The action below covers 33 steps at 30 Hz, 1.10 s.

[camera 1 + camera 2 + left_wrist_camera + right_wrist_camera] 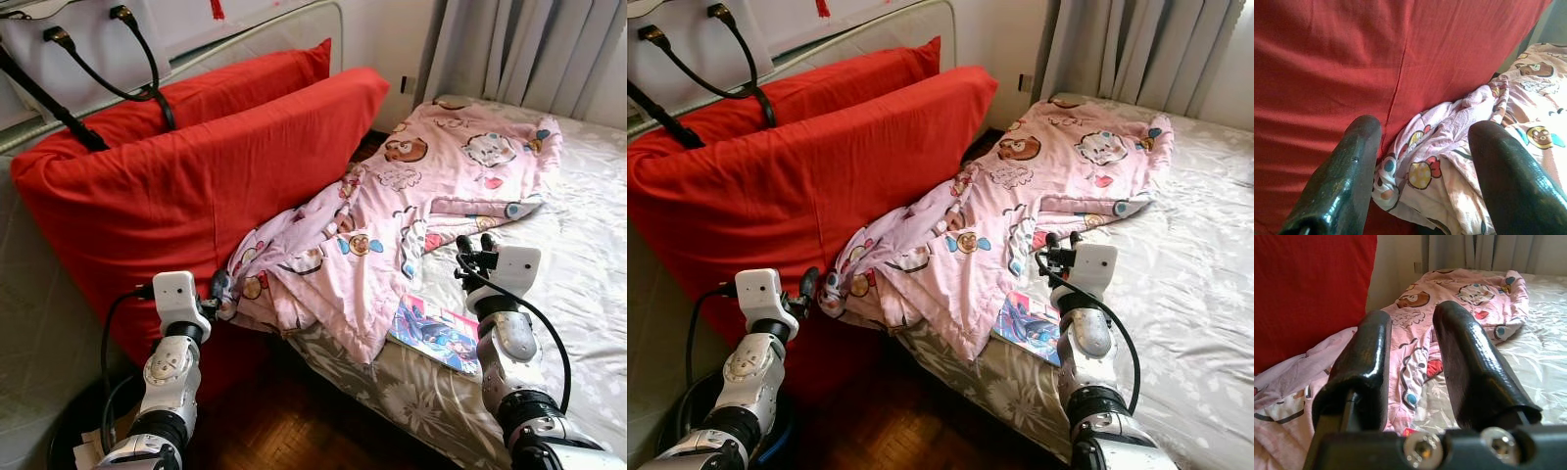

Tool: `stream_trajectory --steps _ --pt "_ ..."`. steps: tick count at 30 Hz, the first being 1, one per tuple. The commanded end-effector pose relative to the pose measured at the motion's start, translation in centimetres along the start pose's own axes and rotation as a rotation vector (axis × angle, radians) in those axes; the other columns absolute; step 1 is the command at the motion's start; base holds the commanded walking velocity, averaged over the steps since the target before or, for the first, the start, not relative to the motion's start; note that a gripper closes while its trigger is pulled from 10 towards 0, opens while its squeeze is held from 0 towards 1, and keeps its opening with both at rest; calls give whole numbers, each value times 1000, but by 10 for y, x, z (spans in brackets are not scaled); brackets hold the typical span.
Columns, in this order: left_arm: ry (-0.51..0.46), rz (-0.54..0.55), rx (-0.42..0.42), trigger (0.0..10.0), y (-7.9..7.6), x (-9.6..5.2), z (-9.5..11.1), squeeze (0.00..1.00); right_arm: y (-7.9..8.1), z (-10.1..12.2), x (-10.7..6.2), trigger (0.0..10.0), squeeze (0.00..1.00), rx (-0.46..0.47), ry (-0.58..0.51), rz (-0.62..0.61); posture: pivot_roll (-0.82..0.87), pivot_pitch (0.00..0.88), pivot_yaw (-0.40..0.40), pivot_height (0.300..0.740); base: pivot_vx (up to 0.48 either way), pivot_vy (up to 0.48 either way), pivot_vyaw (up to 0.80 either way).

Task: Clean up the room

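Observation:
A pink cartoon-print blanket (411,196) lies crumpled across the bed, its lower corner hanging off the near edge. My left gripper (217,290) is open right at that hanging corner (1415,171), beside the red cushion (186,186). My right gripper (475,253) hovers open just above the blanket's near side edge (1415,357). A colourful magazine (436,333) lies on the bed under the blanket's edge, next to my right arm.
Two big red cushions lean against a white frame (255,29) left of the bed. The bed has a pale floral sheet (578,245). Grey curtains (529,49) hang behind. Dark parquet floor (284,421) runs between cushions and bed. Black bag handles hang above the cushions.

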<state>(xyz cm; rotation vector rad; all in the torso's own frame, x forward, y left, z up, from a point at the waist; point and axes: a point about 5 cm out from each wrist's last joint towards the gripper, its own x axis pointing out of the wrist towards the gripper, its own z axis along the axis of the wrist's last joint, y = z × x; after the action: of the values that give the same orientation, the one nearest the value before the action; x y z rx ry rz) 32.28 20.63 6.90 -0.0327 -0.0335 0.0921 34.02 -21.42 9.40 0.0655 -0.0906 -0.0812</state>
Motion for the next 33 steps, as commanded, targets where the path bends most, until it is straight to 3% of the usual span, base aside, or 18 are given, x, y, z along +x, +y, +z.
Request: stream_trajectory --steps 1,11,18,21,33 --pt "-13 -12 17 10000 -1 2 3 0 3 1 0 10000 0 5 -13 6 -66 0 51 740 0 0 0" --pt "-16 -18 2 10000 -4 1 2 0 -3 -3 -1 10000 0 -9 29 -32 -73 0 53 740 0 0 0" --pt "-17 -21 6 10000 -4 3 3 0 -2 -5 -1 10000 0 -23 41 -25 -69 0 52 690 0 0 0" --pt "-16 -23 8 10000 -5 4 4 0 -1 -2 -2 10000 0 -19 4 -19 -69 0 54 690 0 0 0" --pt "-19 -26 9 10000 -4 5 6 0 0 -7 -2 10000 0 -27 51 -27 -59 0 57 690 0 0 0"
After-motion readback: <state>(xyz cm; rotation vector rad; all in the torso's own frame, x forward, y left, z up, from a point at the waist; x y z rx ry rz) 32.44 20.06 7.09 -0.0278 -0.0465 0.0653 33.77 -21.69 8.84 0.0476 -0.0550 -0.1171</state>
